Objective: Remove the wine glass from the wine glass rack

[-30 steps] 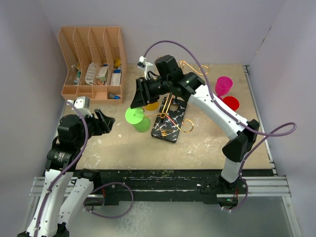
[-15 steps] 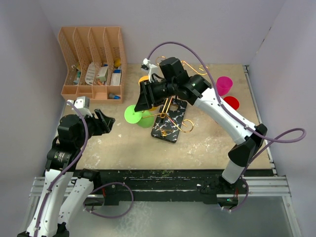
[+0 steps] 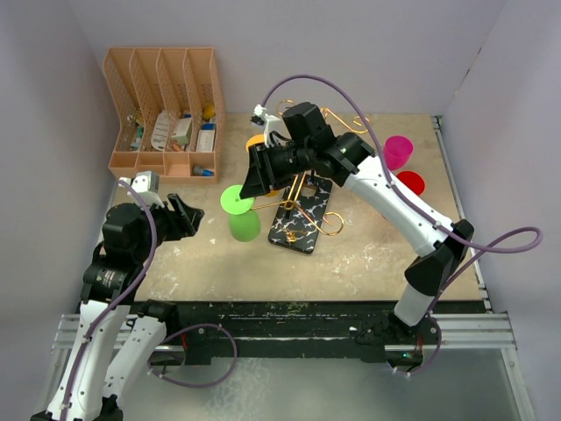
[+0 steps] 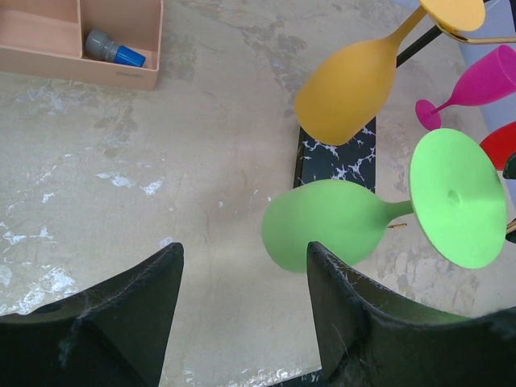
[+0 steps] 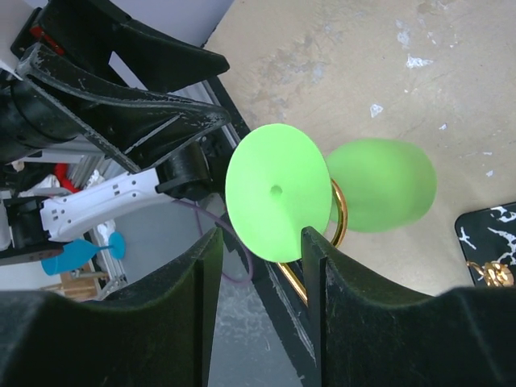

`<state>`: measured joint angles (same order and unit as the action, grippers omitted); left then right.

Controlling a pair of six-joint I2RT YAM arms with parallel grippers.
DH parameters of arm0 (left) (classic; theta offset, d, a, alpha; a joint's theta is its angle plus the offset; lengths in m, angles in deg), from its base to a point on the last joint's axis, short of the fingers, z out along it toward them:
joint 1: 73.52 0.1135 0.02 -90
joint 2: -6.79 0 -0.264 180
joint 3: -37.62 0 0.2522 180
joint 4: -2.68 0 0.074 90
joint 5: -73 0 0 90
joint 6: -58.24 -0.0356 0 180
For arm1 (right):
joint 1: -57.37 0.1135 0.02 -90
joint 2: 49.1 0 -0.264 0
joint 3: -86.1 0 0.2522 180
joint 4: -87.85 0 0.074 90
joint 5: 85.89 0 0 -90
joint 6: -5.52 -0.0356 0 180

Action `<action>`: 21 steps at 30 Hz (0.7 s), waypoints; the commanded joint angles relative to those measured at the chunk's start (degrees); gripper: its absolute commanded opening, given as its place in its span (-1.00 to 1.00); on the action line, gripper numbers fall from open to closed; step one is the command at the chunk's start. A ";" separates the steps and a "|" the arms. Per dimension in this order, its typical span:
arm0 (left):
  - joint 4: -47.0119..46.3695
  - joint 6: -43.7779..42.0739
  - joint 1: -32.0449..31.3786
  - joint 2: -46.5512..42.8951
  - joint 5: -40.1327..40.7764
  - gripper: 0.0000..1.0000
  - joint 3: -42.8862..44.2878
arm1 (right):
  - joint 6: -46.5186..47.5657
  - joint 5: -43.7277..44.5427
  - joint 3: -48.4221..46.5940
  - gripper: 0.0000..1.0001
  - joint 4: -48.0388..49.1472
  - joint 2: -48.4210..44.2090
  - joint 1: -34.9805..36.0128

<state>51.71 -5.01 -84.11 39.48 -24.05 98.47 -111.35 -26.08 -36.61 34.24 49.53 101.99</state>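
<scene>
The green wine glass (image 3: 237, 201) hangs tilted on a gold curl (image 5: 342, 222) of the wine glass rack (image 3: 299, 224), at its left side. Its round foot (image 5: 276, 199) faces my right gripper (image 5: 260, 256), which is open. The foot's lower edge sits at the fingertips, and the right fingertip (image 5: 316, 242) overlaps it. The bowl (image 5: 380, 184) points away over the table. The left wrist view shows the glass (image 4: 330, 227) just past my left gripper (image 4: 244, 270), which is open and empty. A yellow glass (image 4: 348, 87) hangs on the rack too.
A peach file organiser (image 3: 165, 112) with small items stands at the back left. A pink glass (image 3: 397, 151) and a red glass (image 3: 409, 182) stand on the table right of the rack. The rack's black marble base (image 4: 339, 158) lies right of the green glass.
My right gripper shifted a little to the right at the green glass's foot, then held still. The glass's bowl swung toward the near left. The left arm has not moved.
</scene>
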 commanded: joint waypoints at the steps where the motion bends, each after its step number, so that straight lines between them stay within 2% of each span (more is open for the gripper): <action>1: -2.11 -0.83 -0.13 0.36 0.46 0.32 0.01 | -0.46 -2.49 -1.08 -0.08 2.53 -0.37 0.30; 3: -2.09 -0.82 -0.13 0.36 0.54 0.32 0.00 | -0.59 -2.23 -0.84 -0.08 2.43 -0.32 0.30; 10: -1.99 -0.81 -0.13 0.36 0.72 0.32 0.02 | -4.19 11.54 -1.03 -0.07 -1.55 -3.23 0.25; 18: -1.95 -0.76 -0.13 0.29 0.72 0.32 0.01 | -8.82 12.68 2.66 -0.08 0.63 -5.75 0.35; 21: -1.95 -0.82 -0.13 0.27 0.72 0.32 0.02 | -10.07 10.34 4.29 -0.07 2.25 -6.34 0.31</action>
<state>51.73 -5.01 -84.11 39.72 -23.99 98.47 -118.34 -14.87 -33.62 33.69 46.06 102.05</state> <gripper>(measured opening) 0.660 0.461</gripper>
